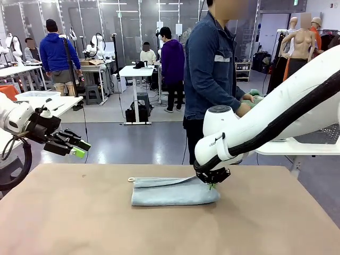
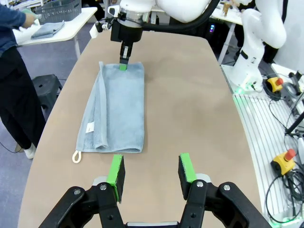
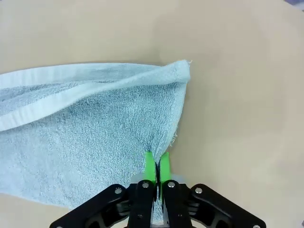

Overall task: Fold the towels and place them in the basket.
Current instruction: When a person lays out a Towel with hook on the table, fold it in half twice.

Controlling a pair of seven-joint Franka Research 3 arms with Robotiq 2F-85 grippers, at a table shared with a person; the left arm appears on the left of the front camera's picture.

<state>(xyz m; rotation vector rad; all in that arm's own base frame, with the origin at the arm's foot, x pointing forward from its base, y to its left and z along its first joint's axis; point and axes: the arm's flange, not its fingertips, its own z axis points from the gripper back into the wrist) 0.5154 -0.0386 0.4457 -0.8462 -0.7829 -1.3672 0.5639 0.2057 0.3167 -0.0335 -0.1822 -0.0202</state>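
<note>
Towel (image 1: 170, 194), light blue, lies folded in a long strip in the middle of the table (image 1: 69, 218) in the front view. My right tool (image 1: 212, 182) is clamped on its right end, while my left tool (image 1: 78, 149) hangs in the air at the left, well apart from it. In the left wrist view, my left tool's pads (image 2: 116, 173) stand apart, gripping nothing, and the towel lies just beyond them. In the right wrist view, my right tool's pads are pinched together on the towel's edge.

Tan table (image 1: 79, 223), matte top. Glossy grey floor (image 1: 133, 141) beyond, reflecting overhead light. White work tables (image 1: 135, 70) mid-room, another (image 1: 297, 146) at right edge. Back wall (image 1: 133, 24) of framed panels.
</note>
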